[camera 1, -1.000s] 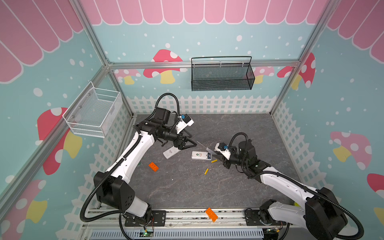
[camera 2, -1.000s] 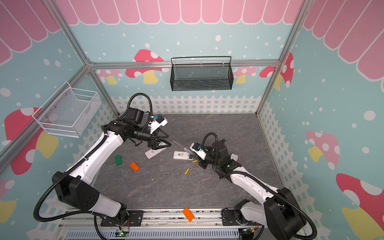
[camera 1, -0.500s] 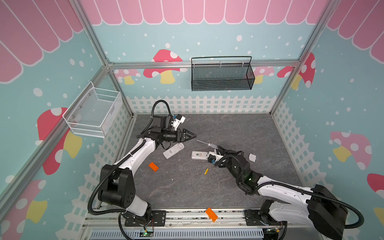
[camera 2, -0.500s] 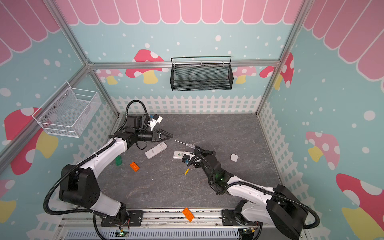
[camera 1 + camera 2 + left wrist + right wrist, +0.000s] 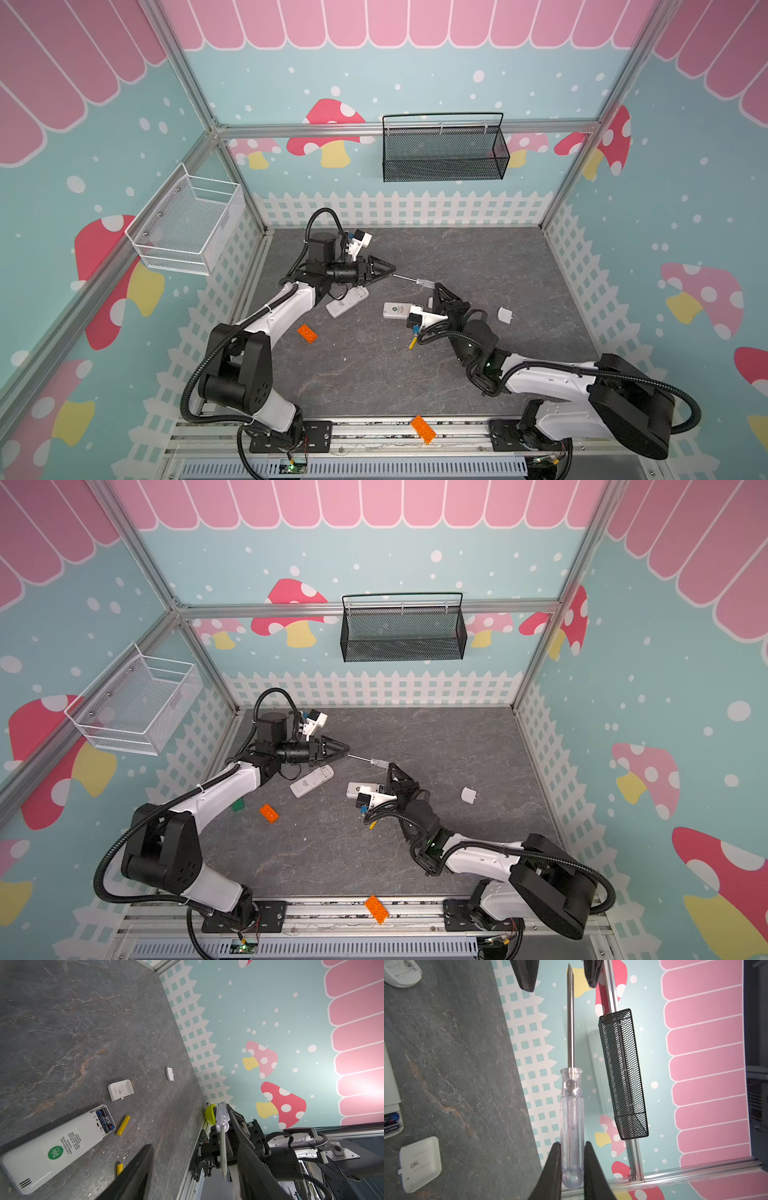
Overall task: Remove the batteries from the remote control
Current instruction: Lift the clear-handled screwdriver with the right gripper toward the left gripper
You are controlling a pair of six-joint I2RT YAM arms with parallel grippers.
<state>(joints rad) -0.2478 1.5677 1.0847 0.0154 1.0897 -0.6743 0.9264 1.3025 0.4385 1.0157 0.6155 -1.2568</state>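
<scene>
Near the centre of both top views the right gripper point(image 5: 437, 289) is clamping the clear handle of the screwdriver point(image 5: 415, 281). It is holding the tool above the table point(image 5: 478, 257) with the metal shaft pointing toward the upper left of the frame. The left gripper point(image 5: 388, 272) is reaching in from the left to meet that shaft. Its fingers point(image 5: 526, 978) are standing apart, one on each side of the tip with a gap on both sides, so they are gripping nothing. Just below the screwdriver the remote point(image 5: 397, 310) is lying with its battery bay facing up and uncovered. A black battery point(image 5: 105, 1119) is sitting inside that bay. A yellow battery point(image 5: 123, 1125) is lying on the table just beside the open end. A second yellow battery point(image 5: 412, 343) is lying a little below centre, partly under the right arm's cable. A white cover point(image 5: 505, 315) is resting right of centre, and a second remote point(image 5: 347, 302) is lying just below the left gripper.
</scene>
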